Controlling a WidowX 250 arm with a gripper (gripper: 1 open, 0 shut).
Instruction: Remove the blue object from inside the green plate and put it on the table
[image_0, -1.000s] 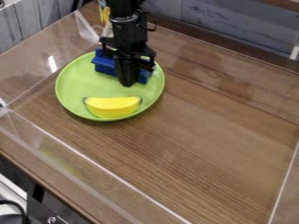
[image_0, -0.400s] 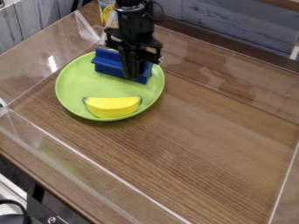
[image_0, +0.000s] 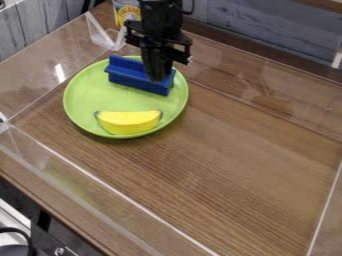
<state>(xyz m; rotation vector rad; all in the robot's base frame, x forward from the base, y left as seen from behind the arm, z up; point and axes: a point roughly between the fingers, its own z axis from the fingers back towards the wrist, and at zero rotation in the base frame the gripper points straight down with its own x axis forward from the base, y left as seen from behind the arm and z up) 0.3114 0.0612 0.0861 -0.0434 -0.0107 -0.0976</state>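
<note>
Camera view: the dark blue ridged block (image_0: 139, 76) lies inside the round lime-green plastic plate (image_0: 80, 105); the narrowed black metal tool (image_0: 158, 70) sits over it, probably positioned for gripping.

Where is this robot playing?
Maybe a robot practice area: there's a black robot arm, a wooden tabletop with low walls, and a yellow banana on a green plate.

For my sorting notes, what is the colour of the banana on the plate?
The banana is yellow, in the camera view.
</note>
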